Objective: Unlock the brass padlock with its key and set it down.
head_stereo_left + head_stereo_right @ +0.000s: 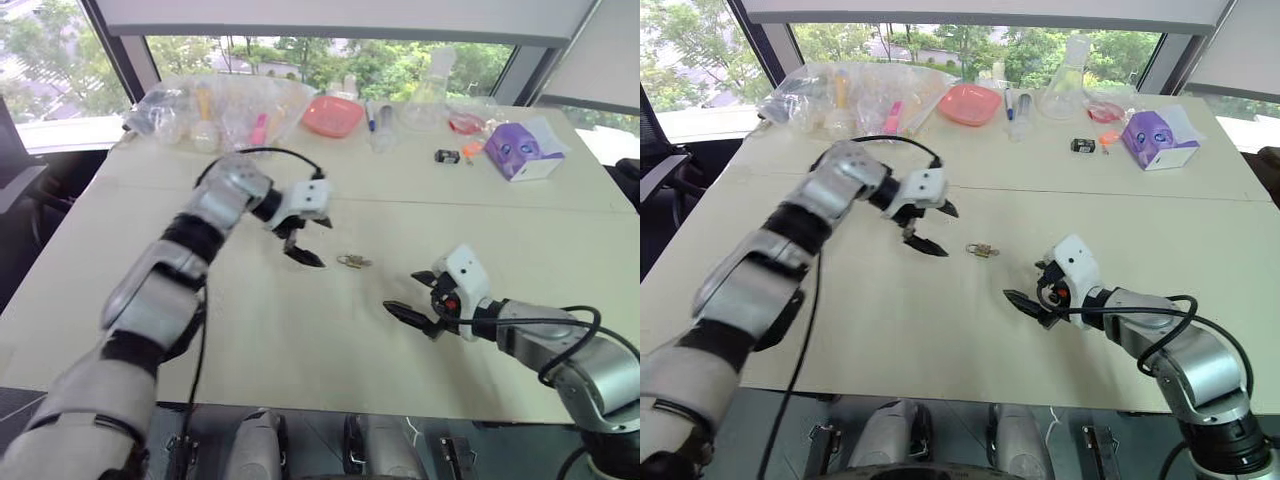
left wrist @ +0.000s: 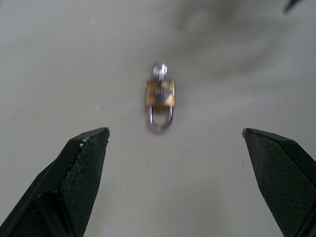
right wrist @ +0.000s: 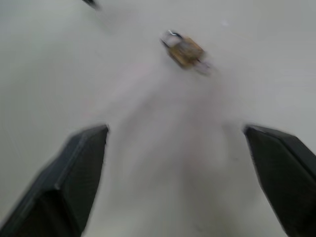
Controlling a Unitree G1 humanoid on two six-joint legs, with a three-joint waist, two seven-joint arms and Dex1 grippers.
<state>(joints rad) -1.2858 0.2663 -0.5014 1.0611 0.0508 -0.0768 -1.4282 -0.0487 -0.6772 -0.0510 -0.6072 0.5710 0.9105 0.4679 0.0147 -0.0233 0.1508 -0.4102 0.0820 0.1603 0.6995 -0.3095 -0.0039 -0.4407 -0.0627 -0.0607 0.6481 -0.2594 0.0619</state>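
Padlock [image 2: 160, 94] is lying flat on the pale bench [image 1: 300, 340], its brass body small against the surface, the thin silvery shackle curving from one end. Key [image 2: 159, 70] is sticking out of the opposite end, showing as a blurred silver knob in the left wrist view; its shape is too small to make out from the head views. Left end effector [image 1: 305, 240] is hanging just beside the padlock, fingers spread wide and gripping nothing, pointing down toward it. Right end effector [image 1: 420, 297] is sitting low over the bench on the other side, a little farther off, fingers also standing wide apart and empty. Right wrist view is smearing the padlock into a tilted brown blur. Clutter along the far edge is fully in frame.
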